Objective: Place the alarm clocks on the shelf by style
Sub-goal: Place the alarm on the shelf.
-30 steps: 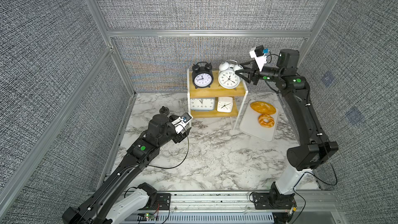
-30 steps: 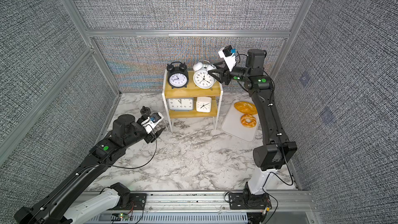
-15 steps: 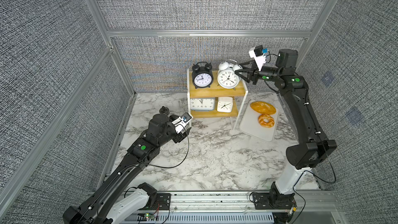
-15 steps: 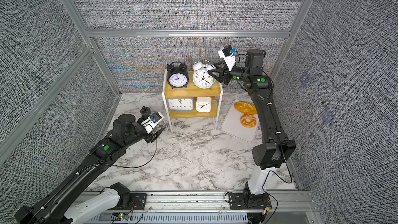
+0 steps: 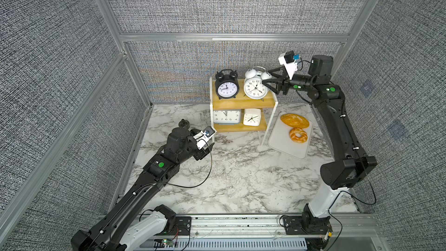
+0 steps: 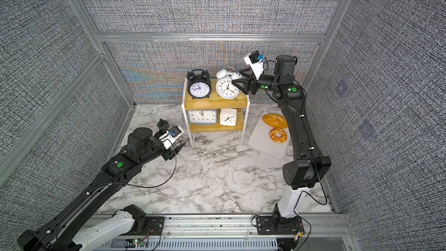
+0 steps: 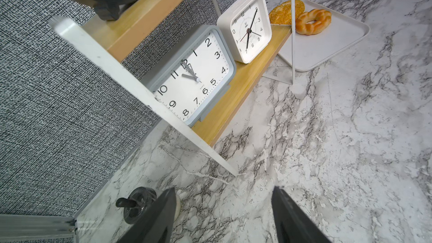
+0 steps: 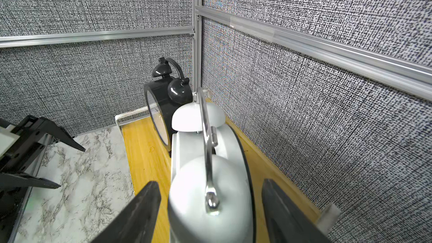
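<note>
**Last clock down, and I am letting go**

The shelf stands at the back of the marble table, and all four clocks are on it. As I read the task, they are sorted. The black twin-bell clock and the white twin-bell clock stand side by side on the top board. The grey-blue clock and the small white square clock stand side by side on the lower one. The white tray with its bread lies on the table just beside the shelf, and neither of my arms touches it.

So I judge the step in hand to be the release of the last clock. My right gripper is at the outer end of the top board, jaws spread wide to either side of the white twin-bell clock. The right wrist view shows a sliver of gap on each side, so I am straddling it, not holding it. The clock stands upright. My left gripper hangs well above the table near the shelf's front leg, jaws wide with nothing between them.

The next move calls for drawing my right arm straight back from the clock with no sideways sweep. My fingers are close to the bell and the clock sits near the board's end, so a brush could tip it.

A second ago my right jaws sat narrower about that clock; now they have parted. The clock stands in the same spot, and my left arm has not shifted.
</note>
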Available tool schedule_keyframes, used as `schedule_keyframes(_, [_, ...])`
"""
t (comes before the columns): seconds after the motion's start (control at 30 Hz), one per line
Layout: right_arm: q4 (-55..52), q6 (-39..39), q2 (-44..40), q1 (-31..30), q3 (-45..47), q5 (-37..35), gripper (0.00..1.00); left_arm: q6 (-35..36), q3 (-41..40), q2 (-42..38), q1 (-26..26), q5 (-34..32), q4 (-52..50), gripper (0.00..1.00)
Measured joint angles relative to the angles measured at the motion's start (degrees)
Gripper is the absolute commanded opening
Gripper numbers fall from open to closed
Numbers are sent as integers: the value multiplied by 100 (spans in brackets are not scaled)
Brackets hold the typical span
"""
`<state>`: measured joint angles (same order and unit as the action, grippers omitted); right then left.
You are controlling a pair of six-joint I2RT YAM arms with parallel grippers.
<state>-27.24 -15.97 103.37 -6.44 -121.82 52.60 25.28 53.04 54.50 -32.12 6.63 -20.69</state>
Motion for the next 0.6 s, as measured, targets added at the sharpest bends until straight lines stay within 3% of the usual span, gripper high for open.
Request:
schedule_keyframes(0.27, [269,28,-284,0,466,-398,93,0,0,15,7,46,-4,70])
schedule_keyframes(0.6, [601,2,-883,-2,1270,-669,95,2,11,13,26,70,-11,70])
